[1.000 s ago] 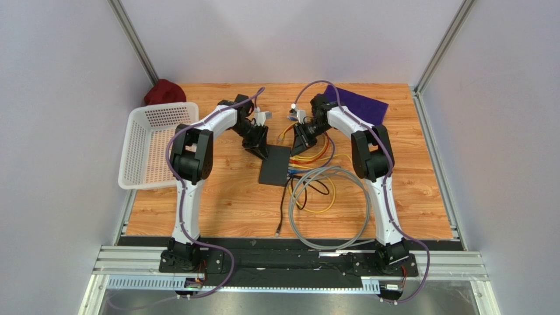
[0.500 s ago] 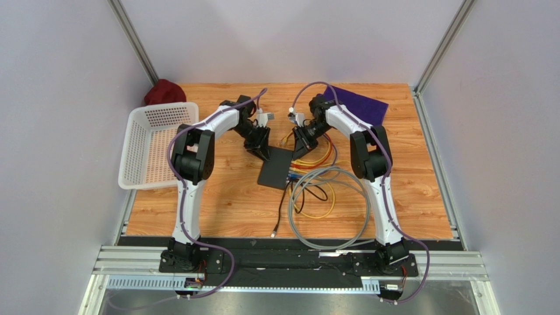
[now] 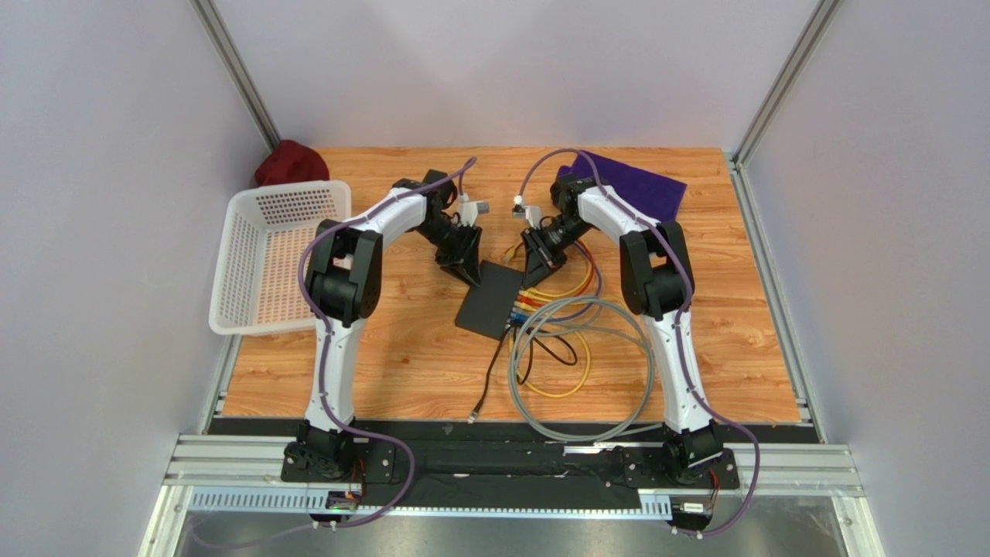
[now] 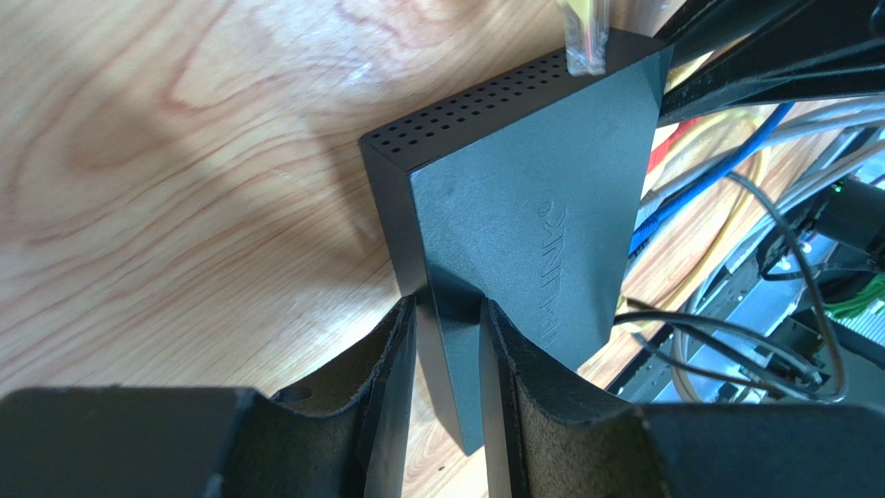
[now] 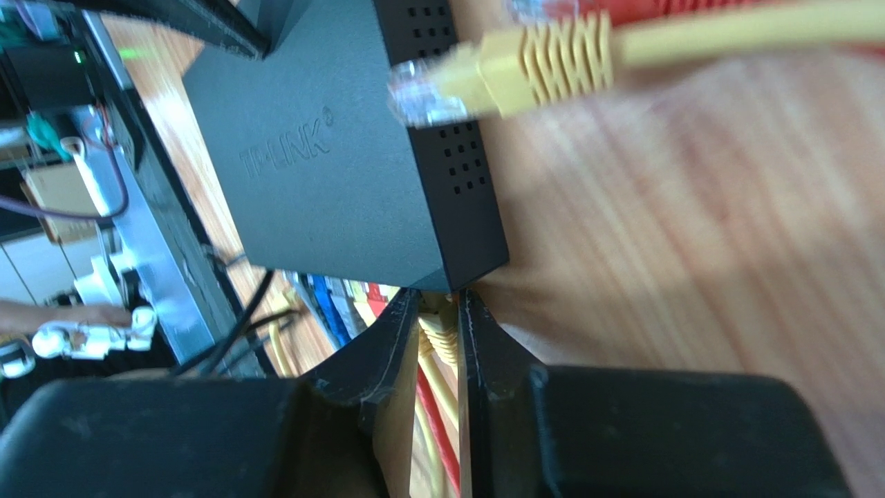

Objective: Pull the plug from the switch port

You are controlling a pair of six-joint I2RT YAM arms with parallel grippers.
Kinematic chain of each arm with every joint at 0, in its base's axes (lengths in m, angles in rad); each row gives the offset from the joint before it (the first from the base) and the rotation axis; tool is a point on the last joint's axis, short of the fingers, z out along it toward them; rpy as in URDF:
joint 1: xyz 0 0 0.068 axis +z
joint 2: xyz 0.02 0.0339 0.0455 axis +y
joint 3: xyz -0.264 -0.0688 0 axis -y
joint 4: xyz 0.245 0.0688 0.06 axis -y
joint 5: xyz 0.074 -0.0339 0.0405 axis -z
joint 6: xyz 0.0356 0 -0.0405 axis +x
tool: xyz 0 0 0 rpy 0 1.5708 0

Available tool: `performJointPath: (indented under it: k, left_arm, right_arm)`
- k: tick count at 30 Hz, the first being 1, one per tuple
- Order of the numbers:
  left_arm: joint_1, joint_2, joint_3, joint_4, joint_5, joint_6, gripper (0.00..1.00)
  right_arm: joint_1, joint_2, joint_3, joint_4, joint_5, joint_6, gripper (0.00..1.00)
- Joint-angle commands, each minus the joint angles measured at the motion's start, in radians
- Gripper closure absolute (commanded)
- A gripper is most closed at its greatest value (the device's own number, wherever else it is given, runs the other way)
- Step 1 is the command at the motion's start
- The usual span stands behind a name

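I see the switch on the wooden table between both arms. It is a thin matte-black box with perforated sides and a raised logo on top. My left gripper pinches its edge. My right gripper squeezes a yellow plug at its cabled side.

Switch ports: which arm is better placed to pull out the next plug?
Right. The right claw is shut on a yellow plastic plug at the flat matte-black switch, while the left claw clamps that switch's far corner, bracing it.
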Motion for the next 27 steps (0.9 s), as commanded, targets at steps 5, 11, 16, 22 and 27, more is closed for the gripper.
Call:
performJointPath:
  k: [5,11,16,22,27]
  left_arm:
    - [-0.009,0.04,0.014,0.051,-0.068,0.035,0.64]
    - [-0.009,0.034,0.011,0.053,-0.072,0.036,0.64]
    - [-0.009,0.029,0.013,0.053,-0.081,0.042,0.64]
    - [-0.009,0.011,0.008,0.053,-0.097,0.053,0.64]
    - [-0.007,-0.014,0.005,0.053,-0.091,0.062,0.64]
  right_arm:
    - [-0.013,0.059,0.045,-0.199,0.093,-0.132,1.0]
    - [-0.018,0.052,0.037,-0.222,0.079,-0.131,1.0]
    - [-0.033,0.001,0.0,-0.194,0.093,-0.142,1.0]
    - [-0.067,0.016,0.259,-0.086,0.153,-0.106,1.0]
    - [-0.071,0.01,0.316,0.013,0.117,-0.047,1.0]
